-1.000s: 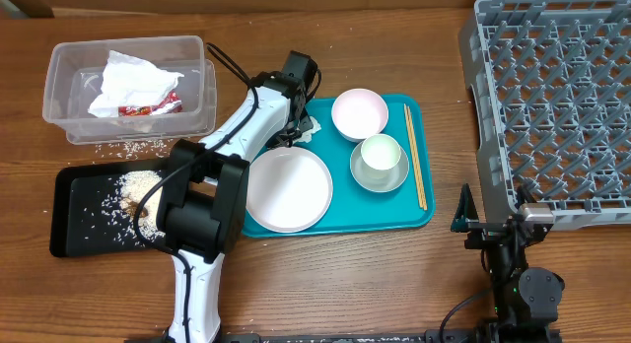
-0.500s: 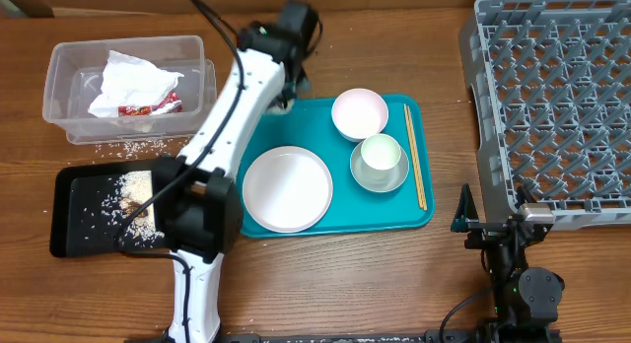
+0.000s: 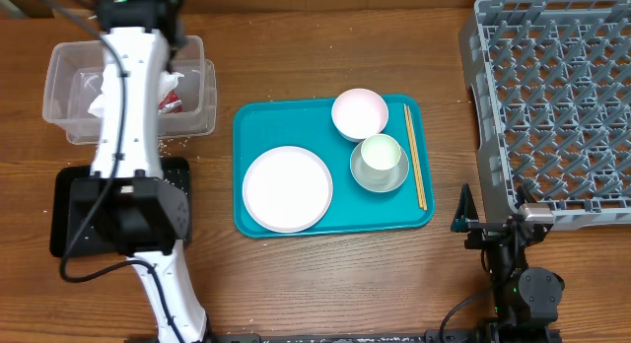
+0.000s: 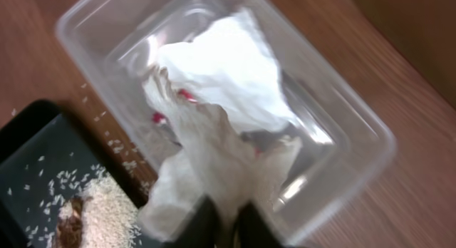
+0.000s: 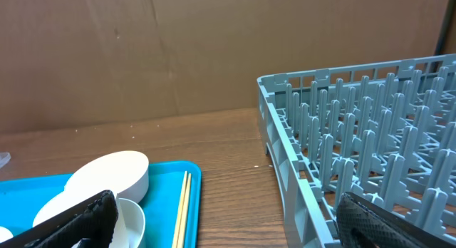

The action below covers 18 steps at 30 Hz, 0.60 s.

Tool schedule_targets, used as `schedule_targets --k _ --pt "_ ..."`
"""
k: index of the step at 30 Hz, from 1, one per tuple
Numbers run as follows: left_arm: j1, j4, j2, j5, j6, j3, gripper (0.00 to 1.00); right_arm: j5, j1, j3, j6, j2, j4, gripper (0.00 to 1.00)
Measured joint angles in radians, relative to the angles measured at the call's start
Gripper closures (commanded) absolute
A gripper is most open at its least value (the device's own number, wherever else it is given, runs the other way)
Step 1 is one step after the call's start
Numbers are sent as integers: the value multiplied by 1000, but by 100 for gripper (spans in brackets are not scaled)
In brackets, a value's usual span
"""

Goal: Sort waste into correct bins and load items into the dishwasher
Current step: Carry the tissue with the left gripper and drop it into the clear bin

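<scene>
Left arm [image 3: 123, 97] is stretched out over the clear plastic tub [image 4: 335, 112] at the back-left of the worktop [image 3: 325, 284]. Left fingers [image 4: 206, 221] sit at the bottom of the wrist view, above the tub's near wall. They're blurred and close together with only a thin gap. A strip of crumpled white napkin [image 4: 214, 159] runs right up to the tips; can't tell if it's pinched or lying loose. Another white napkin is bunched inside the tub. The red sauce packet [image 3: 170, 95] is tucked under its edge, with only bits of red showing.

Black tray [image 4: 28, 148] sits just in front of the tub, mostly under the arm in the overhead view. There's a rice pile [image 4: 107, 212] on it, with brown scraps [image 4: 68, 223] against the pile. Loose grains are scattered on the tray and on the worktop by the tub.

Teal tray [image 3: 256, 121] is mid-worktop. On it:
- White plate [image 3: 287, 188] at front-left.
- White bowl [image 3: 359, 113] at the back.
- Small cup [image 3: 380, 150] standing in the grey dish [image 3: 361, 175].
- Chopsticks [image 3: 415, 156] side by side along the right edge.

Grey dish rack [image 3: 552, 97] is at the right.

Right fingers [image 5: 82, 219] are spread wide with nothing between them, well above the worktop by the rack's front-left corner, facing the teal tray.
</scene>
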<state>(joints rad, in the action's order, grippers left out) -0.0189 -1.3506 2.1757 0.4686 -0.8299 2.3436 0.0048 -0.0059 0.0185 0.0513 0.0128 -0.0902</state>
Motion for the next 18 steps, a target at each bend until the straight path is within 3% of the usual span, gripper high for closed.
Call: schedule_targets --k 2,4,11,18 --pt "-44 -6 0 -21 -2 -2 15 0 0 0 0 0 0 0" --pt "-80 -12 0 -48 -3 -2 0 0 0 0 0 0 0 0" --pt "-139 -56 0 -124 -6 -4 0 0 0 0 0 0 1 0" --pt "-140 -219 0 -182 -6 -9 0 0 0 0 0 0 0 0"
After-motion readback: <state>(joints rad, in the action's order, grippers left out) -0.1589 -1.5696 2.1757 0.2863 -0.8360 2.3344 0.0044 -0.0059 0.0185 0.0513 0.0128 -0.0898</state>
